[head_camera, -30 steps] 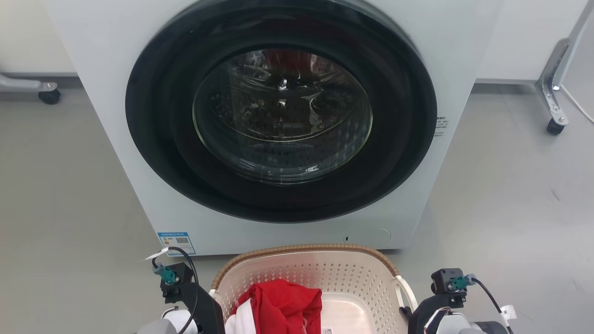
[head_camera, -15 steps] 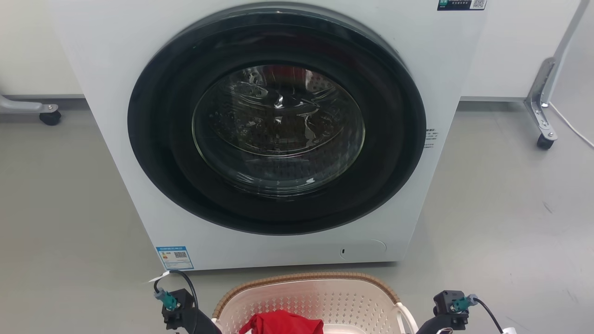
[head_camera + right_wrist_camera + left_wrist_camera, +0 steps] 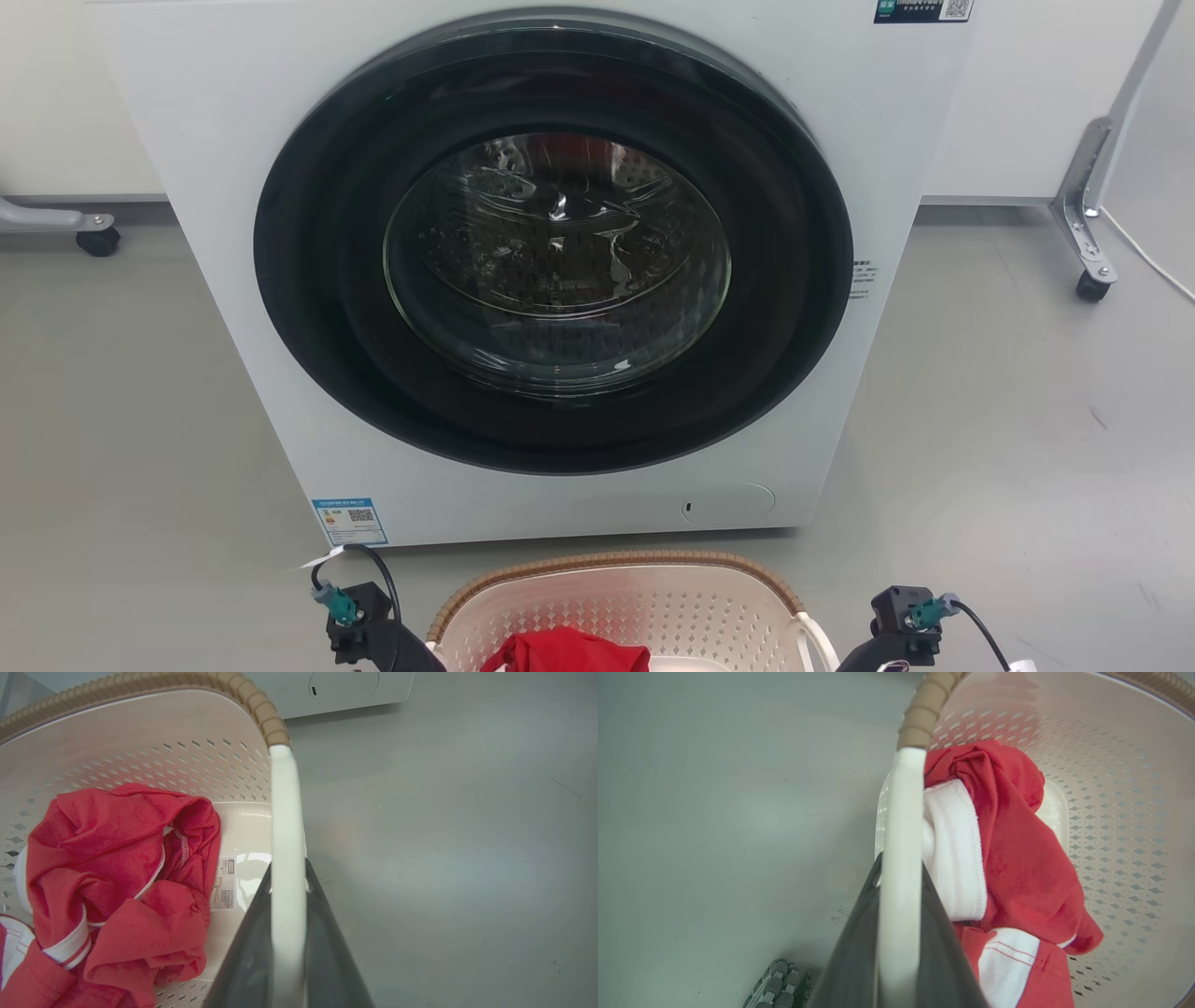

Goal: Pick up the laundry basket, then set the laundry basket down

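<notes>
The laundry basket (image 3: 616, 561) is cream-white and perforated with a brown woven-look rim, at the bottom middle of the head view in front of the washer. Red and white clothing (image 3: 560, 649) lies inside it. My left gripper (image 3: 901, 872) is shut on the basket's white left handle (image 3: 901, 812), a dark finger (image 3: 859, 938) on each side. In the same way my right gripper (image 3: 287, 872) is shut on the white right handle (image 3: 285, 812). In the head view both wrists flank the basket, left (image 3: 359, 621) and right (image 3: 901, 627). The basket's underside is hidden.
A white front-loading washer (image 3: 205, 187) with a closed round dark door (image 3: 560, 252) stands just beyond the basket. Wheeled metal stands sit at the far left (image 3: 96, 241) and far right (image 3: 1090, 280), with a white cable (image 3: 1153, 257) on the grey floor.
The whole head view has shifted, so the camera moved. The basket now sits lower in it, its rim below the washer's base instead of overlapping it. Both grippers keep hold of the handles.
</notes>
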### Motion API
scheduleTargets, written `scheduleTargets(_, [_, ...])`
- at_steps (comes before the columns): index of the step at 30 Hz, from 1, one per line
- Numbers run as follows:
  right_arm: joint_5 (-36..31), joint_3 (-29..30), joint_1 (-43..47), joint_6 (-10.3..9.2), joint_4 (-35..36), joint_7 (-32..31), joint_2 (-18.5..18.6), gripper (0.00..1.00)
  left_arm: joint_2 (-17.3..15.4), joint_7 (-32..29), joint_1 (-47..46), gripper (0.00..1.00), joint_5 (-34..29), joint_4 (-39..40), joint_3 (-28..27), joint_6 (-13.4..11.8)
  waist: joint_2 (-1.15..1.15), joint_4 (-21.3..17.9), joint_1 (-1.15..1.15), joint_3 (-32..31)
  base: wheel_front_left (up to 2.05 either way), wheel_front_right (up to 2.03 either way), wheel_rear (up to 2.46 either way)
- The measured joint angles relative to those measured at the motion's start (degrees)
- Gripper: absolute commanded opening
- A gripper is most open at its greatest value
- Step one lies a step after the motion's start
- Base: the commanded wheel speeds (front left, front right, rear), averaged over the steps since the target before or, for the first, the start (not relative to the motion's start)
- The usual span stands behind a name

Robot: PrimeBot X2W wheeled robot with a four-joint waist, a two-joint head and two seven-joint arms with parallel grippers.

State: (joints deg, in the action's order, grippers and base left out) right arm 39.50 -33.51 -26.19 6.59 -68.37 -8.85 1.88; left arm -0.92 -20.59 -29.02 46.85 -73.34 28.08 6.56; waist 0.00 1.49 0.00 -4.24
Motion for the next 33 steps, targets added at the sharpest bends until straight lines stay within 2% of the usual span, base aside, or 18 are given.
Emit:
scheduleTargets(20, [1.97,-2.1,-0.12,-0.54,0.16,-0.15,0.12,0.0,-0.13,0.24,-0.01,0.0,0.64,-0.01,0.76,-0.08,0.0,-0.01,0.0,0.41,0.0,0.0,0.0])
scheduleTargets(33, [3.02,-2.61,-1.78,-1.41,0.49,1.91,0.33,0.0,-0.4,2.7,-1.94,0.0,1.48,1.1,1.82,-0.08,0.0,-0.35,0.0,4.34,0.0,0.0,0.0])
